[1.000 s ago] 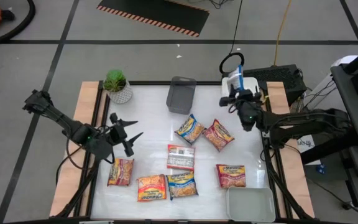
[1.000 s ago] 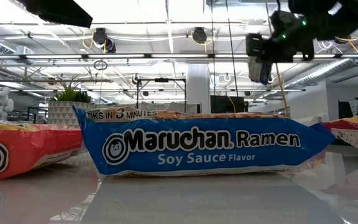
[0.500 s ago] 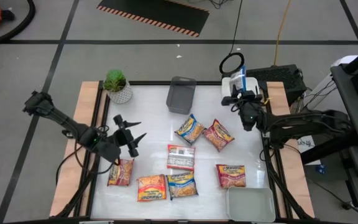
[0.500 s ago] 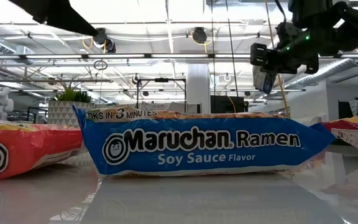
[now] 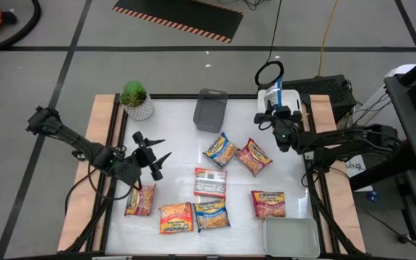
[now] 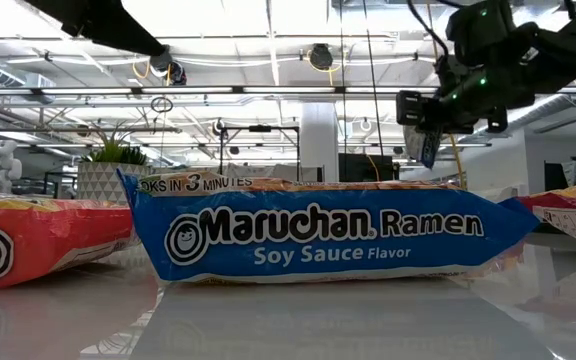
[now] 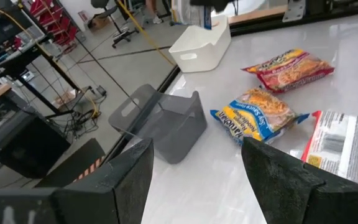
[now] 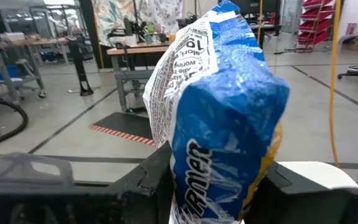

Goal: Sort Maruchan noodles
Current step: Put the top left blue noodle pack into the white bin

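My right gripper (image 5: 276, 115) hangs at the table's far right corner, shut on a blue-and-yellow Maruchan packet (image 8: 219, 112) above the white tray (image 5: 271, 97). My left gripper (image 5: 162, 150) hovers open over the table's left side with nothing between its fingers. Lying flat on the table are a blue-and-yellow packet (image 5: 221, 149), a red one (image 5: 253, 156) and a white-and-red one (image 5: 210, 182). Nearer the front edge lie an orange packet (image 5: 140, 199), another orange one (image 5: 176, 217), a blue one (image 5: 211, 214) and a red one (image 5: 268, 204). My right gripper pinches the blue packet's two flat faces (image 8: 188, 177) between its two fingers (image 8: 148, 183). The fingers come in level, pointing toward the table's far edge. The packet stands on edge, upright, rising past the fingers and clear of the table and the tray.
A grey tray (image 5: 210, 110) stands at the far middle, a pale tray (image 5: 291, 237) at the near right corner, and a potted plant (image 5: 136, 100) at the far left. Bare table lies between the left gripper and the packets.
My right gripper has sunk toward the white tray with the blue packet, which stays upright between the fingers.
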